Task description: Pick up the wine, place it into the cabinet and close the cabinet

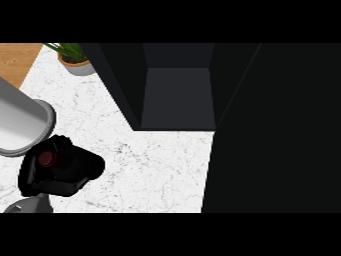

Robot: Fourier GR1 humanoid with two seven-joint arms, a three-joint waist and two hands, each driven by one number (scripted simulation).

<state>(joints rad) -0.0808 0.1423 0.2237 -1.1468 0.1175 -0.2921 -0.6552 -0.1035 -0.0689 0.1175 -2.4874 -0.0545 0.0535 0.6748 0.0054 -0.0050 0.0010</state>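
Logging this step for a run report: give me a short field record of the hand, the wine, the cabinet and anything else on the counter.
hand: black left hand, curled round the wine bottle, above the white marble counter
wine: its dark red round top and part of its dark body show
cabinet: dark cabinet, open, nothing visible inside
right hand: not in view
other: green potted plant, far left on the counter

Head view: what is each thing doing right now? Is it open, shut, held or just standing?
Tall black cabinet: open, nothing to be seen inside.
Black cabinet door: swung open, at the right.
Dark red-topped wine bottle: held, partly hidden by the hand.
Black left hand: curled round the wine bottle.
Green potted plant: upright on the white marble counter.
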